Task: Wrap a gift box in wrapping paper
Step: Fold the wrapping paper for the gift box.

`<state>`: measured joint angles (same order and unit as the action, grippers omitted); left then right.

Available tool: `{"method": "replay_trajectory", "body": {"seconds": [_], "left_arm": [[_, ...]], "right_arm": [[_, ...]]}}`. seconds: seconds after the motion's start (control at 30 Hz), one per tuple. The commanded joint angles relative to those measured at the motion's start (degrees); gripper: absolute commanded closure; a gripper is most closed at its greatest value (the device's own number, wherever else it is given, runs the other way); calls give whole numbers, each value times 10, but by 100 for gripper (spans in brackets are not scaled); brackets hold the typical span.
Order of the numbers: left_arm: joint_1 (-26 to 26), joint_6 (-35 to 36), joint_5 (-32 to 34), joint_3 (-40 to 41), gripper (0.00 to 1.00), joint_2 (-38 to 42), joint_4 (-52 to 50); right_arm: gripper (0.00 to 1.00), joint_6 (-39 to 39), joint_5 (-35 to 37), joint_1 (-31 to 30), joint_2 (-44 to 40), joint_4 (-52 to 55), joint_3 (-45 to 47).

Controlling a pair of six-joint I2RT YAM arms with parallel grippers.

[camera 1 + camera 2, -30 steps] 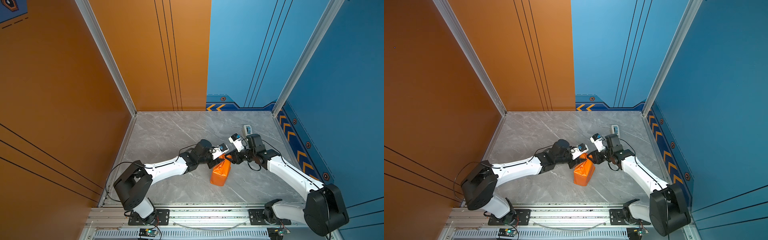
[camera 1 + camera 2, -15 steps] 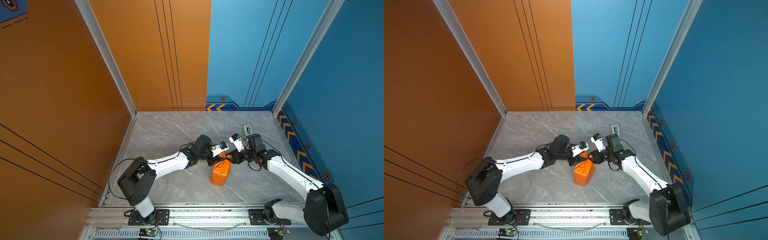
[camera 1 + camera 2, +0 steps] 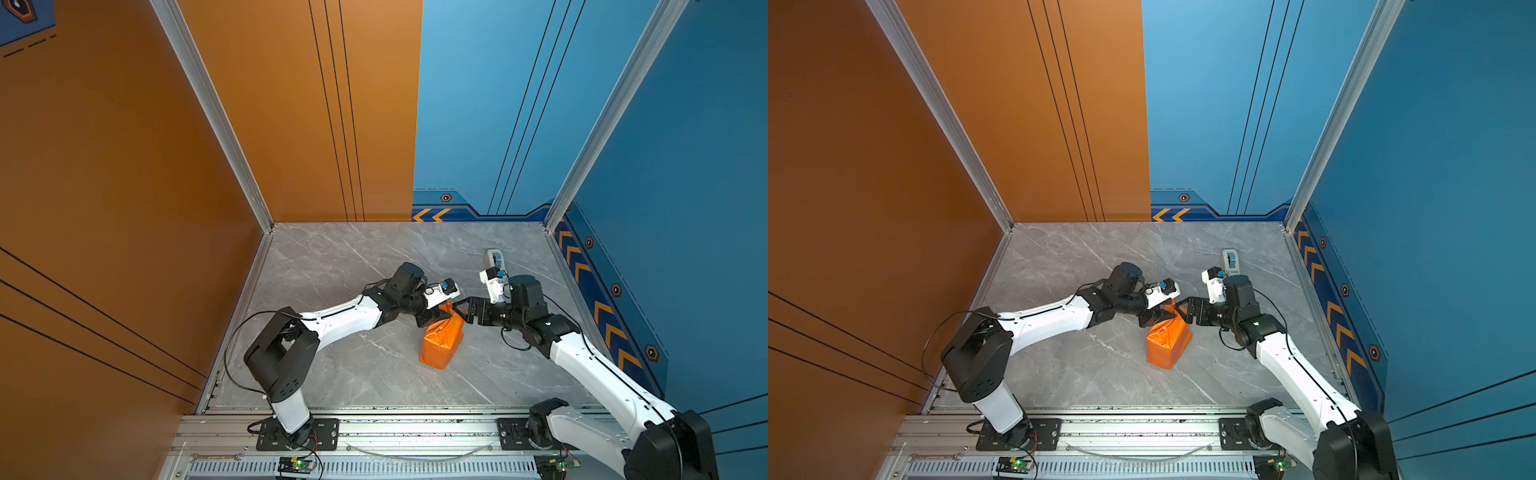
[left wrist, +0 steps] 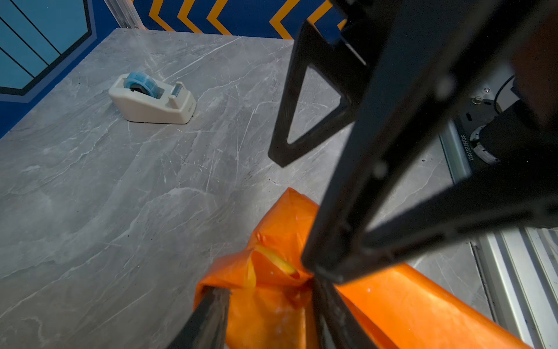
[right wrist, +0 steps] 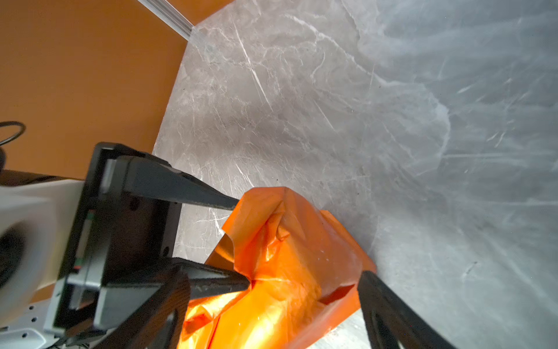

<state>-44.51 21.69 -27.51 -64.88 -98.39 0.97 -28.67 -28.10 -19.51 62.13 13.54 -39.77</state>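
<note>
1. Wrapping paper, orange side out, sits as a parcel near the middle of the table, a little toward the front edge. The left gripper has its jaws partly closed on the gathered far end, seemingly to stop the folds springing open.
2. Gift box: not visible, presumably inside the parcel.
3. Right gripper hovers just beside that same end, jaws spread wide and holding nothing, probably freed to fetch tape.
4. Tape dispenser stands near the back right corner, on the right arm's side.
</note>
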Motion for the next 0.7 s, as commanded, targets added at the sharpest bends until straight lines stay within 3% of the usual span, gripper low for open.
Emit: {"method": "replay_trajectory", "body": {"seconds": [0.0, 0.3, 0.5, 0.67], "left_arm": [[-7, 12, -15, 8, 54, -29, -88], [-17, 30, -11, 4, 54, -27, -107], [-18, 28, -7, 5, 55, -28, -108], [-22, 31, -9, 2, 54, -28, -108]], "right_arm": [[8, -74, 65, -14, 32, 10, -11], [8, -75, 42, -19, 78, 1, -36], [5, -74, 1, -18, 45, -8, -30], [6, -59, 24, -33, 83, 41, -55]]}}
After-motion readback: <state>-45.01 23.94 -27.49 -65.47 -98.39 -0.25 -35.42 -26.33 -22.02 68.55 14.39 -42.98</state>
